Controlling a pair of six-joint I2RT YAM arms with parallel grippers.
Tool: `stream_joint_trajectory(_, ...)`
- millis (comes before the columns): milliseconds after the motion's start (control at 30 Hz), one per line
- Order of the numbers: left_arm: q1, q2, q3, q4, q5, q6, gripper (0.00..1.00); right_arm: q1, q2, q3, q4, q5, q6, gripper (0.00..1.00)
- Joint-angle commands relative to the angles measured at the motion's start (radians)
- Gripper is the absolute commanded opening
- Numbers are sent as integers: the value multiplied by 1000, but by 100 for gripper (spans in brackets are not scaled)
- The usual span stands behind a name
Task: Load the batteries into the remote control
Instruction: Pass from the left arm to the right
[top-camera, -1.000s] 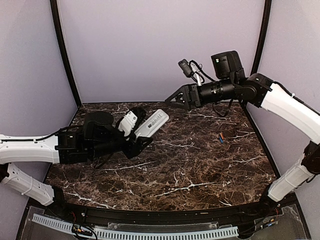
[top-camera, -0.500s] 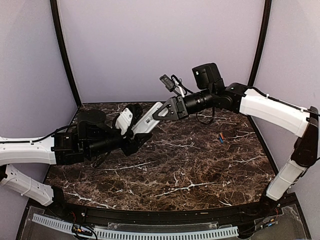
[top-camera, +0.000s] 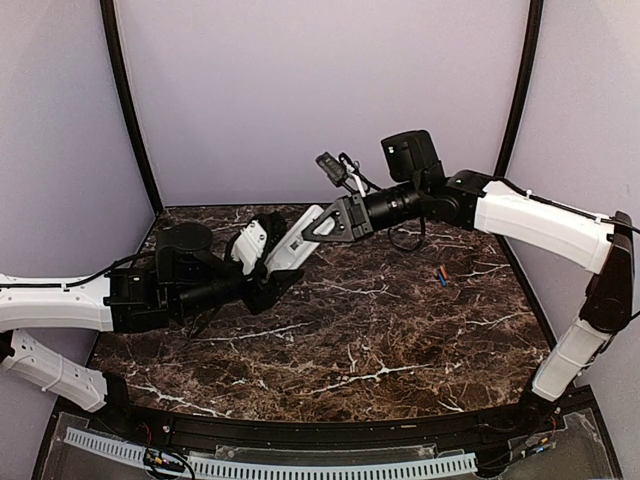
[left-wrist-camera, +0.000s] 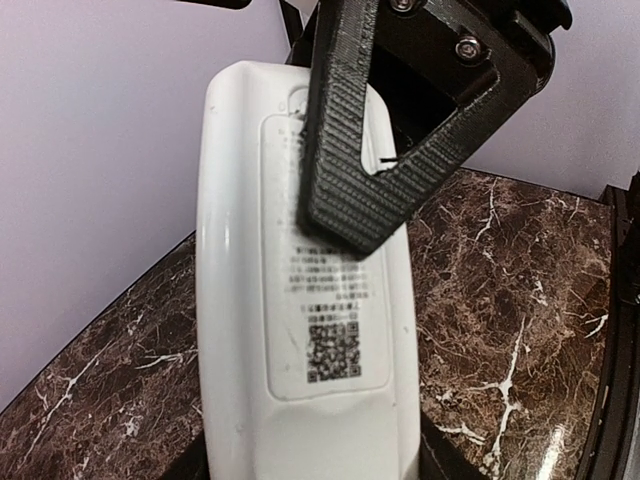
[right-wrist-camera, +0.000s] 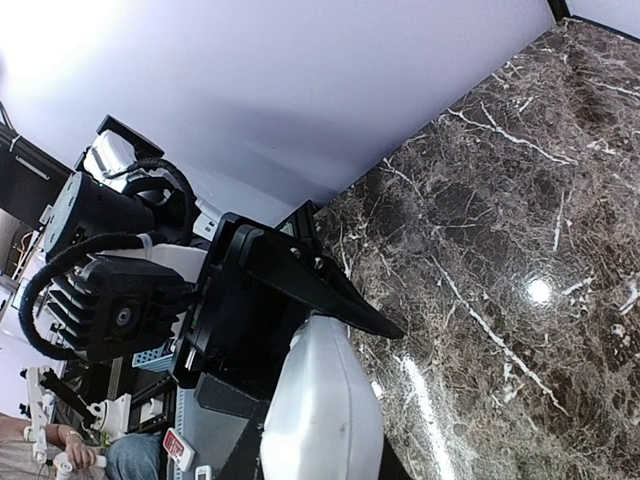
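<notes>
My left gripper (top-camera: 262, 283) is shut on the near end of the white remote control (top-camera: 296, 243), holding it tilted up above the table's left half. In the left wrist view the remote control (left-wrist-camera: 320, 330) shows its back, with a label and a QR code. My right gripper (top-camera: 318, 228) has closed over the remote's far end. One black finger (left-wrist-camera: 365, 150) lies flat across that back. In the right wrist view the remote control (right-wrist-camera: 322, 410) sits under the upper finger (right-wrist-camera: 300, 280); the other finger is hidden. The batteries (top-camera: 440, 276), orange-red and blue, lie together on the table at the right.
The dark marble table (top-camera: 380, 340) is boxed in by lilac walls with black posts (top-camera: 130, 110) at the back corners. The right arm's white forearm (top-camera: 530, 215) reaches across above the table's back right. A cable tray (top-camera: 270, 466) runs along the near edge.
My right arm has swung left and down to the remote's far end, and its jaws have closed from wide open onto it. My left gripper with the remote has barely shifted.
</notes>
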Motion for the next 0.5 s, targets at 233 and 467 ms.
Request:
stream_joint_trajectory(233, 14, -65, 16, -82, 324, -95, 84, 4, -34, 117, -266, -34, -352, 0)
stream_joint_trajectory(467, 54, -24, 58, -94, 563, -224, 72, 11, -107, 106, -349, -85, -566, 0)
